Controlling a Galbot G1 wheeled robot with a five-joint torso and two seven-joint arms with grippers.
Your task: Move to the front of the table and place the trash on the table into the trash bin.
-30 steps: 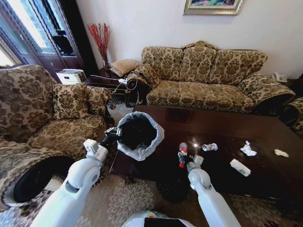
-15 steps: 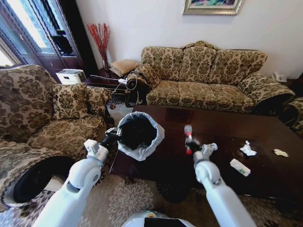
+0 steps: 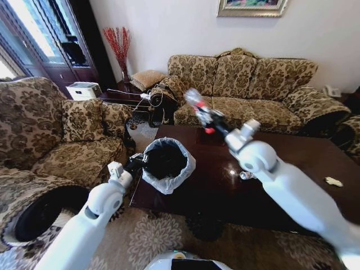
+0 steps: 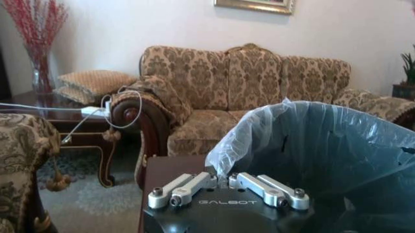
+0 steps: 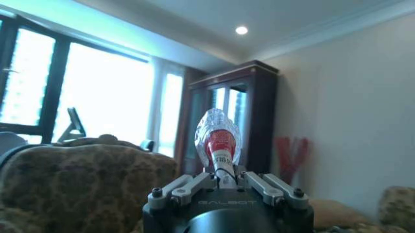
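Holding the clear plastic bottle (image 3: pixel 198 108) clamped in my right gripper (image 3: pixel 209 119), I have it raised high above the table (image 3: pixel 281 154), beyond the trash bin (image 3: pixel 166 163). My left gripper (image 3: pixel 138 163) pinches the whitish bag at the bin's rim, fingers closed on it at the table's left end. A crumpled wrapper (image 3: pixel 246 175) and a pale scrap (image 3: pixel 334 181) lie on the tabletop.

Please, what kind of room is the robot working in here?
It looks like a home living room: a patterned sofa against the wall, a matching armchair, and a dark wooden coffee table on a patterned rug, with a framed picture above the sofa.
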